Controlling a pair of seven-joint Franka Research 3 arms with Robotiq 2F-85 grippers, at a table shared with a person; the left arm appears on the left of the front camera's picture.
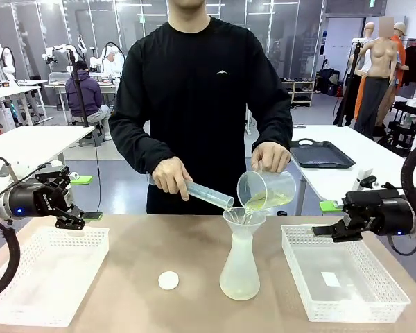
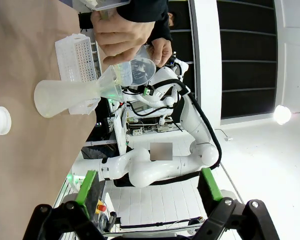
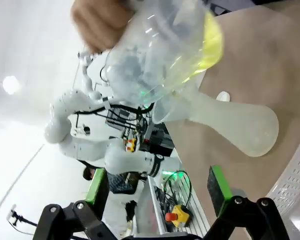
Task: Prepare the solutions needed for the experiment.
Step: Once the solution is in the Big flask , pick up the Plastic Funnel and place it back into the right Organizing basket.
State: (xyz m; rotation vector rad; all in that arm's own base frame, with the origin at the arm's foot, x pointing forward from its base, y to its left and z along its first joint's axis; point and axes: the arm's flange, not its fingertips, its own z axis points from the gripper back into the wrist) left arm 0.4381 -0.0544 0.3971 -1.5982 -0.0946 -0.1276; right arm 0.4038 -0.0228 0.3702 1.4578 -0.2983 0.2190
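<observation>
Pouring stage, I'd say. The person has the beaker (image 1: 267,189) tipped over the flask (image 1: 240,267) mid-table. The solution (image 1: 263,202) is pale yellow-green and pooled in the beaker's low side, just above the flask's flared mouth. The beaker's axis leans hard, lip pointing down and left into that mouth. Their other hand (image 1: 171,175) holds a cylinder (image 1: 209,193) slanting down to the right, open end at the same mouth. The flask stands upright.

The left gripper (image 1: 84,198) hangs by the left basket (image 1: 62,231) and the right gripper (image 1: 326,218) by the right basket (image 1: 295,267). Both have fingers spread, nothing in them. My guess for the next move: empty the beaker slowly, then level it without dribbling or bumping the flask.
</observation>
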